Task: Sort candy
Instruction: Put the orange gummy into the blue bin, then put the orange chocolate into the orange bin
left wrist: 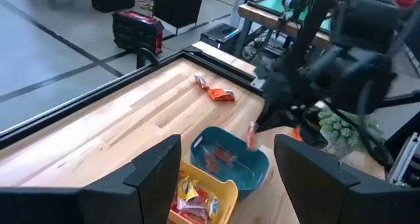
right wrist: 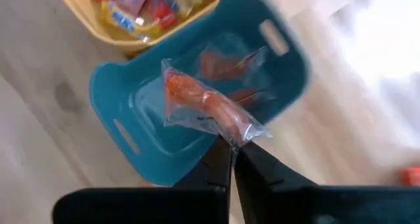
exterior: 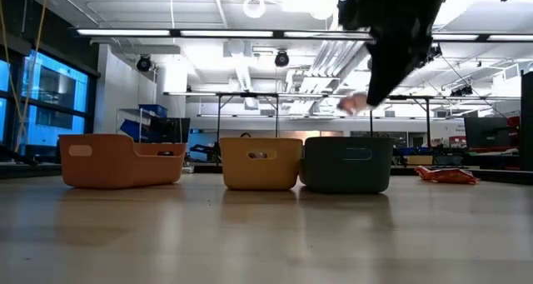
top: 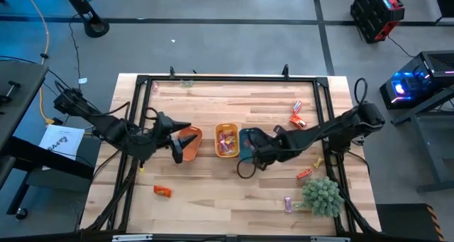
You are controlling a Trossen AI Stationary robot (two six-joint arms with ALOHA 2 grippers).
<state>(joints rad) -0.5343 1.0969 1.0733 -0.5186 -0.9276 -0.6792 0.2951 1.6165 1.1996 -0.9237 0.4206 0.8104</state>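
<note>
Three oblong trays stand in a row mid-table: orange [top: 190,144], yellow [top: 227,140] with several wrapped candies inside, and teal [top: 247,144] holding a few reddish ones. My right gripper [right wrist: 231,145] hovers above the teal tray [right wrist: 197,106], shut on a clear-wrapped orange-red candy [right wrist: 203,106]. In the low view the candy [exterior: 354,105] shows well above the teal tray's rim [exterior: 346,163]. My left gripper [left wrist: 223,165] is open and touches nothing, over the orange tray's inner end [top: 177,139]. Loose candies lie on the table to the right [top: 296,118] and near-left [top: 162,191]. My right gripper pinches the candy's wrapper by one crimped end [right wrist: 241,136] between its two fingertips. The fingers come from above, slanting from the table's right. The candy is lifted clear and sticks out beyond the fingertips over the teal tray's inside.
A spiky green plant ball [top: 323,194] sits at the near right corner, with a pink-purple candy [top: 288,203] beside it and an orange one [top: 304,174] near it. A black frame [top: 234,79] rims the table. Bare wood lies along the far side and the near middle.
</note>
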